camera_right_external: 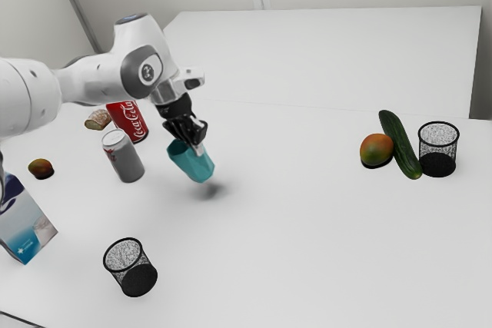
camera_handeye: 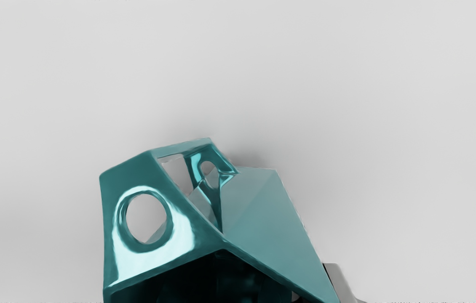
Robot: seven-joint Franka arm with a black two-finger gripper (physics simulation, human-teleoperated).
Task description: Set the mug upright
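Note:
In the exterior view my gripper (camera_right_external: pixel 197 146) is at the rim of the teal mug (camera_right_external: pixel 194 165), shut on its wall. The mug hangs tilted, its mouth facing up toward the exterior view's left and its base down toward the right, with a shadow on the table apart from it. In the wrist view the faceted mug (camera_handeye: pixel 263 210) shows its handle with a round hole and part of its dark mouth. The gripper (camera_handeye: pixel 314 290) has one grey fingertip (camera_handeye: pixel 340 280) outside the wall; the other is mostly hidden inside the mug.
On the table (camera_right_external: pixel 307 243), a grey can (camera_right_external: pixel 124 157), red can (camera_right_external: pixel 129 119) and carton (camera_right_external: pixel 24 220) stand toward the exterior view's left. A mesh cup (camera_right_external: pixel 131 268) is nearer the front. At the right are a mango (camera_right_external: pixel 376 150), cucumber (camera_right_external: pixel 400 144) and another mesh cup (camera_right_external: pixel 438 151).

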